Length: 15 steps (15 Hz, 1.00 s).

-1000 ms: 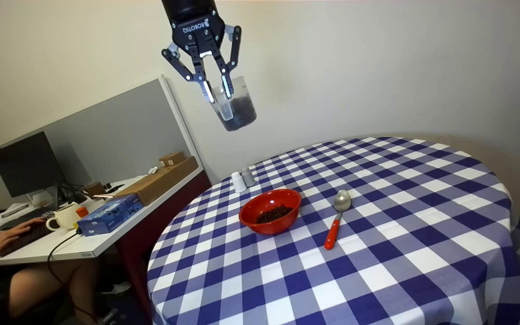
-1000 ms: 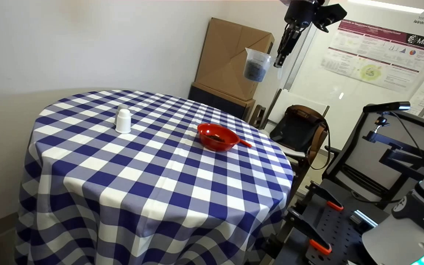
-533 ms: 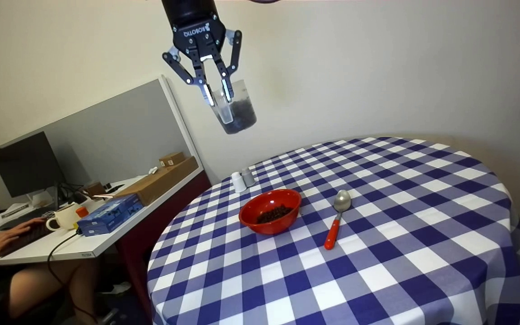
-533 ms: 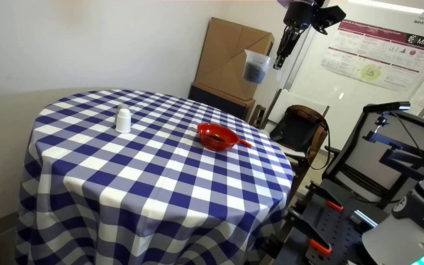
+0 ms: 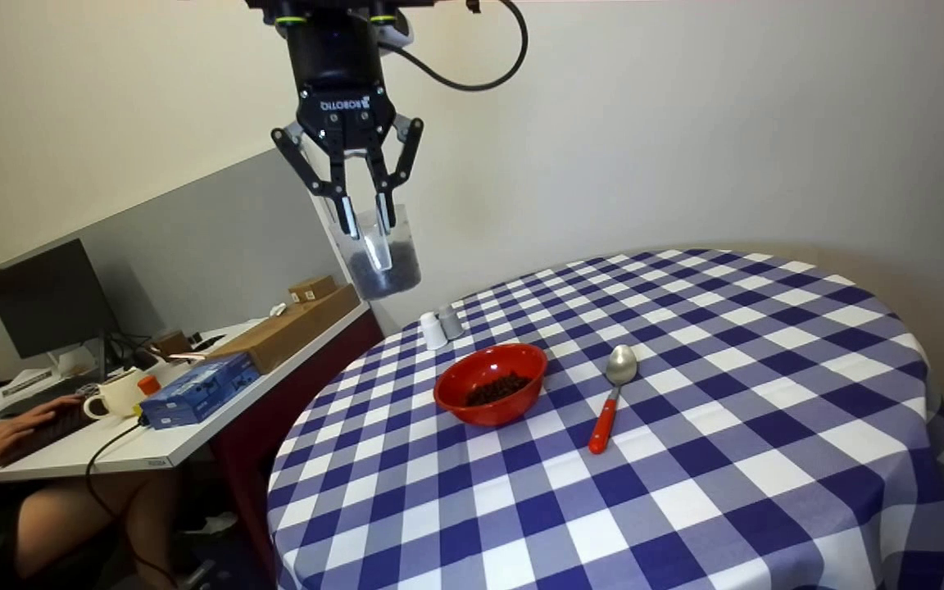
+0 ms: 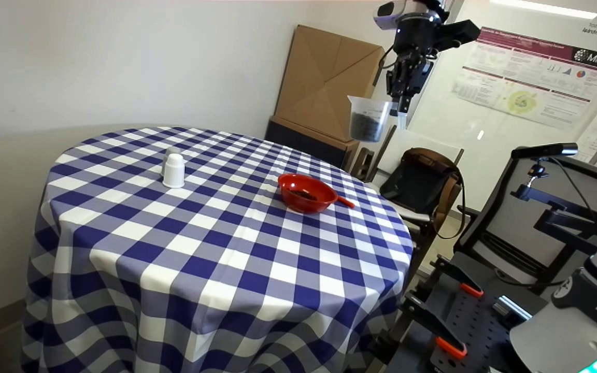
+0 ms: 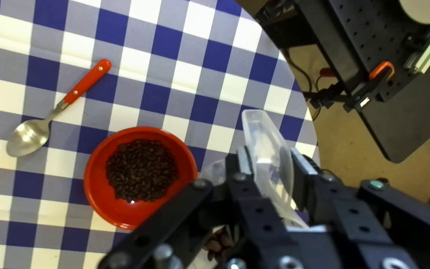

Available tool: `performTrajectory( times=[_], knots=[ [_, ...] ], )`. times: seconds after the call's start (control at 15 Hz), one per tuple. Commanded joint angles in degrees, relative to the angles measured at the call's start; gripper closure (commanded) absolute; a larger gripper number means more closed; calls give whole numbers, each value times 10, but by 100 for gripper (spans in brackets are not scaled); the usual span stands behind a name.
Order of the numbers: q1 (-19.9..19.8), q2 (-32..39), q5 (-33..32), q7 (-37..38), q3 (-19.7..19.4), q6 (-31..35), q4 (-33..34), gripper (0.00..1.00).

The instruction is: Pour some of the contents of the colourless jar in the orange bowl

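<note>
One clear jar (image 6: 370,118), with dark contents (image 6: 365,128) in its lower part, is up in the air, roughly upright, higher than the one red bowl (image 7: 96,172) and apart from it. The bowl stands on the checked, cloth-covered table (image 6: 215,233) and holds a heap of brown beans (image 7: 140,170), too many to count. One red-handled spoon (image 7: 62,104) lies near it; two shakers (image 5: 434,331), one white and one grey, stand side by side. The arm (image 6: 392,15) hangs from above, cut by the top edge in both exterior views, its end pointing down. Its two fingers (image 5: 347,220) are nearly together, pinching the jar's handle (image 7: 261,149) in the narrow gap between them.
</note>
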Motion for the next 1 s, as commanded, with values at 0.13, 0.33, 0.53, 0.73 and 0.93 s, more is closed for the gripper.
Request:
performTrajectory(
  times=[0.13, 0.33, 0.53, 0.73, 0.93],
  knots=[
    [-9, 94, -103, 20, 46, -86, 100, 92],
    [-1, 130, -163, 54, 71, -114, 137, 92],
    [8, 162, -213, 89, 96, -137, 164, 92],
    [17, 200, -252, 120, 116, -161, 190, 92],
    [26, 240, -283, 145, 128, -187, 218, 92]
  ],
)
